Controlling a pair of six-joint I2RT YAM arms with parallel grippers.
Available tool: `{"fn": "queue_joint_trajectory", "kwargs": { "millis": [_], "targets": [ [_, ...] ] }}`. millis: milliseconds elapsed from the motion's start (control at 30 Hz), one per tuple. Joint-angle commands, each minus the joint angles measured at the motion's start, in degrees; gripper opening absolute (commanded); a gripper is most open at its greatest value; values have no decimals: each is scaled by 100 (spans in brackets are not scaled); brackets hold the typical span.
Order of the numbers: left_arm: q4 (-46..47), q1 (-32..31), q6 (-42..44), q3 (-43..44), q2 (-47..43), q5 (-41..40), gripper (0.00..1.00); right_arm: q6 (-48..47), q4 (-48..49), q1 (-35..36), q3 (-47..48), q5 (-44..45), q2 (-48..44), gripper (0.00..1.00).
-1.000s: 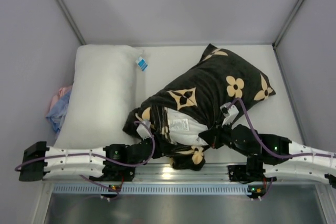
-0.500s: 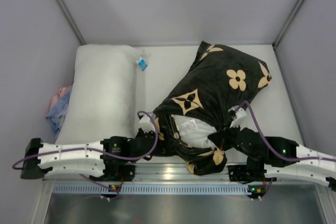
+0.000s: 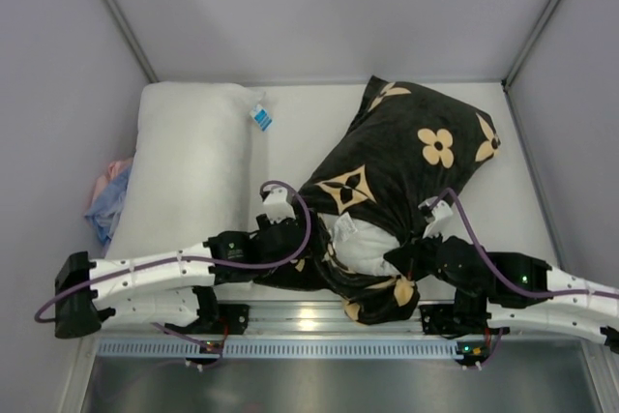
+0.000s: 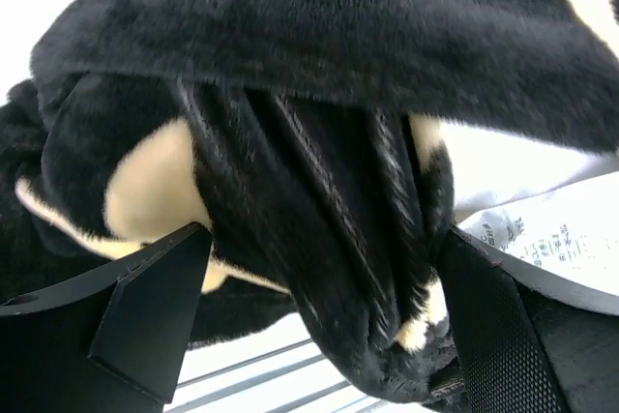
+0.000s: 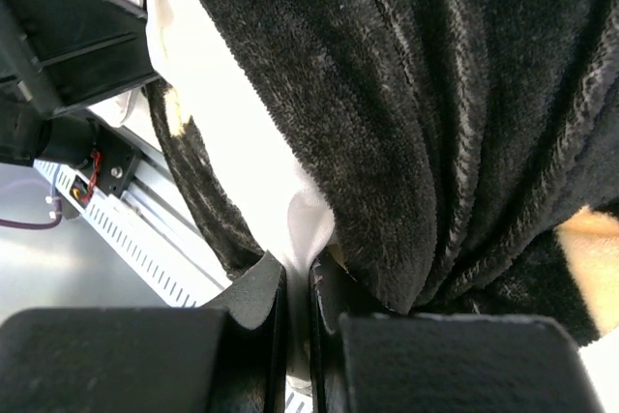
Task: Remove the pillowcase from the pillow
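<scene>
Lower centre of the top view, our left gripper (image 4: 319, 287) bunches the pillowcase (image 3: 406, 157); our right gripper (image 5: 298, 287) pinches the barely exposed pillow (image 3: 360, 239). Most stripping remains.

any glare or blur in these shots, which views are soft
Top external: sharp overall, with a bright glare patch on the metal rail at the near edge. Left wrist: the pillowcase fills the view, its upper fold soft and out of focus, and the white background is blown out. Right wrist: pile texture crisp, but the right tool at the bottom is blurred.
</scene>
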Motion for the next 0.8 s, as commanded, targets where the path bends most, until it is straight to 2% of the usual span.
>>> {"fn": "queue_joint_trajectory", "kwargs": {
  "millis": [0, 67, 133, 167, 233, 267, 367, 400, 600, 767],
  "targets": [
    [484, 351, 431, 81, 191, 526, 99, -61, -44, -102, 274, 123, -209, 0],
    [565, 642, 519, 10, 210, 703, 98, -61, -105, -102, 300, 140, -262, 0],
    [565, 791, 520, -139, 131, 800, 88, -43, -201, -102, 379, 263, -289, 0],
    [565, 800, 485, -209, 61, 818, 68, -17, -254, -102, 414, 341, -341, 0],
    [565, 801, 353, -507, -255, 879, 43, 36, -360, -102, 537, 657, -412, 0],
    [565, 801, 300, -631, -378, 915, 26, 62, -395, -102, 590, 772, -473, 0],
    [530, 801, 37, -1202, -1019, 1047, 10, 89, -431, -102, 845, 1281, -579, 0],
    [486, 801, -51, -1342, -1351, 1064, 0, 106, -431, -102, 985, 1561, -623, 0],
    [135, 801, -456, -2038, -2128, 985, 0, 63, -431, -111, 1758, 2432, -895, 0],
    [-41, 801, -579, -2117, -1997, 792, 0, -262, -439, -102, 2285, 2838, -1282, 0]
  ]
}}
